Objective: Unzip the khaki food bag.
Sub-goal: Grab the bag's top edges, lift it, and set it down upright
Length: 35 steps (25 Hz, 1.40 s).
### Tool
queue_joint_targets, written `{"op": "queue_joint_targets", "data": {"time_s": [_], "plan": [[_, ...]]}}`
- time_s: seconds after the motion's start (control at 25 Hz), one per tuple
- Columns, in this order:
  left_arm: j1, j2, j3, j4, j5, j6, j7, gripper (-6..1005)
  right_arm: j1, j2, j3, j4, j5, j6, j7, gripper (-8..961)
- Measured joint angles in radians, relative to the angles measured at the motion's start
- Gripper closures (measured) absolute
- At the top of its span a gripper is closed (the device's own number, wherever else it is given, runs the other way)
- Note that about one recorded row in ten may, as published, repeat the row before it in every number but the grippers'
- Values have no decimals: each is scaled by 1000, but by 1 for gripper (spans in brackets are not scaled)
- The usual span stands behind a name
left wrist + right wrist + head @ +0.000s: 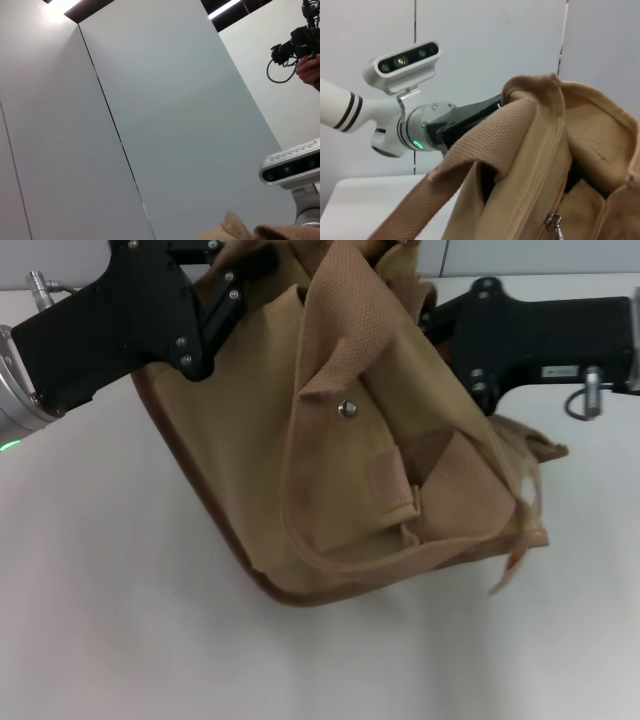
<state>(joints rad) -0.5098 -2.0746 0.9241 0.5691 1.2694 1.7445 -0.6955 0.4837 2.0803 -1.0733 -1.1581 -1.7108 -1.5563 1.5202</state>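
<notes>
The khaki food bag (360,450) is held up tilted above the white table (120,640), its brown bottom trim (215,530) toward about 7 o'clock in the head view and its top edge pointing away toward 1 o'clock, and the zipper line is running down the bag's right side from the top toward about 4 o'clock, mostly out of sight from the head camera. The left gripper (240,275) is reaching in from 10 o'clock and holding the bag's upper left corner; the right gripper (440,325) is coming in from 3 o'clock against the upper right side. Both grippers are closed. In the right wrist view a small metal zipper pull (554,223) is hanging on the bag's near face, so the right arm looks the nearer of the two to the pull, with the left arm placed to steady the opposite end. A webbing handle (470,175) is draping across that view. The silver snap stud (347,409) is facing the head camera. The table is bare and smooth; plain grey wall panels (150,125) are standing behind.
</notes>
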Motion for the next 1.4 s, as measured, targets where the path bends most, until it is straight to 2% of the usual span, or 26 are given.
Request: {"op": "queue_joint_targets", "data": {"time_s": [0.56,1.4], "plan": [[-4,-1,2,-13,-39,-30,25,923,-47,-6,232,-9,-32,-241,10,947],[-4,1,1,-26,-79,-39,25,921,-97,-3,290,-35,-165,-394,41,942]]}}
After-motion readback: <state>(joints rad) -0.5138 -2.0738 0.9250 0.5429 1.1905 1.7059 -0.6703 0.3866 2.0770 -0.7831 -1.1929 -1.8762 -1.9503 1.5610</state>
